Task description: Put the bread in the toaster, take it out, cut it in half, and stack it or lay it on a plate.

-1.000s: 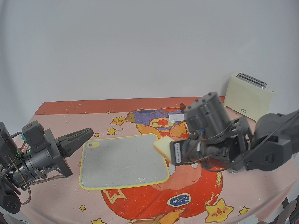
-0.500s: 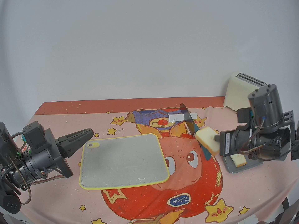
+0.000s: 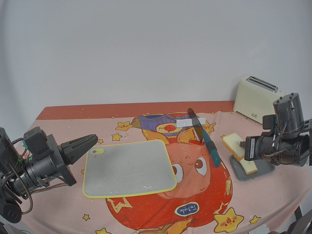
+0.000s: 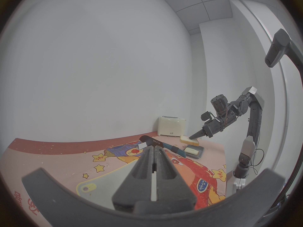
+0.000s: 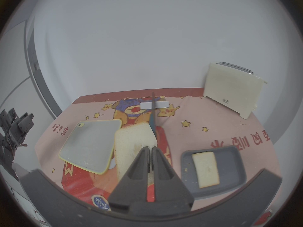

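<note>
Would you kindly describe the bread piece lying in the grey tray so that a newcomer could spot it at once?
Find the cream toaster at the far right corner of the table; nearer the robot from it sits a small grey tray. The bread piece lies flat inside it, narrower than the slice that the right gripper holds up beside the tray.

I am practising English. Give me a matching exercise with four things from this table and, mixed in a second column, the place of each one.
1 cream plastic toaster
2 teal-handled knife
3 grey cutting board with yellow rim
4 large pale bread slice

A held in the right gripper
B flat, nearest the left gripper
C table's far right corner
D on the tablecloth, between board and grey tray

Pairs: 1-C, 2-D, 3-B, 4-A
</note>
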Controlling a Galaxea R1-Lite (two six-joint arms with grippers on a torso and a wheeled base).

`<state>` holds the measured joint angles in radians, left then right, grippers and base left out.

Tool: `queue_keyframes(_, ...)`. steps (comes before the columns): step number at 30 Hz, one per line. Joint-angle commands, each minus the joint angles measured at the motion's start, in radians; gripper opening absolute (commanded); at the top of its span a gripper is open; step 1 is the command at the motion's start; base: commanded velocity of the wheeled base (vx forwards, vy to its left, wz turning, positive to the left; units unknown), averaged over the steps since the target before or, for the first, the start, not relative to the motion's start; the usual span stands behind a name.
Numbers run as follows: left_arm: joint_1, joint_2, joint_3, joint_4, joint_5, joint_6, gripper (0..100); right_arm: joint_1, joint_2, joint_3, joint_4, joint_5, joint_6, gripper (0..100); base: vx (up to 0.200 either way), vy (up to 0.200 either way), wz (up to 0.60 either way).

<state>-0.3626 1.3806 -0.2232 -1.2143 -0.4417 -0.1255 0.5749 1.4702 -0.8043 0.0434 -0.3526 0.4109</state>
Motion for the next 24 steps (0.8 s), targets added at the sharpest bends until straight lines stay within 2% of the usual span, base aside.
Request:
queue_keyframes(1, -0.001, 0.001, 0.002, -0.001, 0.0, 0.0, 0, -0.053, -0.03, 0.045, 0.0, 0.001, 0.008, 0, 0.0, 0.0, 0.0)
queue_keyframes(12, 0.001, 0.001, 0.004, 0.001, 0.0, 0.0, 0, -0.082, -0.034, 0.142, -0.008, 0.006, 0.019, 0, 0.0, 0.0, 0.0)
queue_keyframes(15, 0.001, 0.001, 0.004, -0.001, 0.0, 0.0, 0, -0.081, -0.042, 0.154, -0.008, 0.043, 0.101, 0, 0.0, 0.0, 0.0)
queue_keyframes(16, -0.001, 0.001, 0.002, -0.001, 0.0, 0.0, 0, -0.081, -0.041, 0.154, -0.008, 0.056, 0.111, 0, 0.0, 0.0, 0.0)
queue_keyframes(17, -0.001, 0.001, 0.004, 0.001, 0.0, 0.0, 0, -0.079, -0.041, 0.154, -0.007, 0.07, 0.117, 0, 0.0, 0.0, 0.0)
queue_keyframes(24, -0.001, 0.028, 0.01, -0.001, 0.0, 0.0, 0, -0.082, -0.042, 0.151, -0.007, 0.069, 0.114, 0, 0.0, 0.0, 0.0)
